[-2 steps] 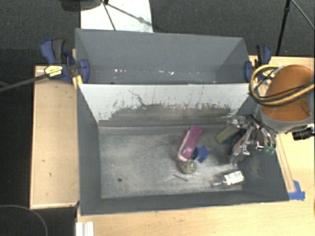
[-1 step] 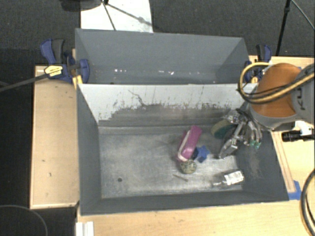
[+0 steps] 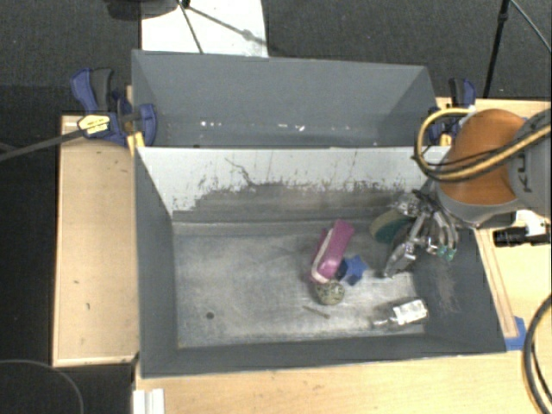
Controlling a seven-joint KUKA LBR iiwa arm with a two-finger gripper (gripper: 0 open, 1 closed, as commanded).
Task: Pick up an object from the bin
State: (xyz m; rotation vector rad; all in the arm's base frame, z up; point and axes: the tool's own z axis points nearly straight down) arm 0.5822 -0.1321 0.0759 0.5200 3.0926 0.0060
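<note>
My gripper (image 3: 404, 259) hangs low at the right side of the bin, open, with nothing between its fingers. A dark green rounded thing (image 3: 385, 225) lies just to its upper left, by the back wall. A small blue piece (image 3: 352, 270) rests on the floor to the gripper's left. Touching that piece is a pink and purple oblong thing (image 3: 333, 250) that lies tilted. A small white and grey thing (image 3: 404, 313) lies in front of the gripper, near the front wall.
A grey-green lump (image 3: 329, 293) sits just below the pink thing. The arm with its orange cover and cables comes in over the right rim. Bare bin floor stretches across the left half.
</note>
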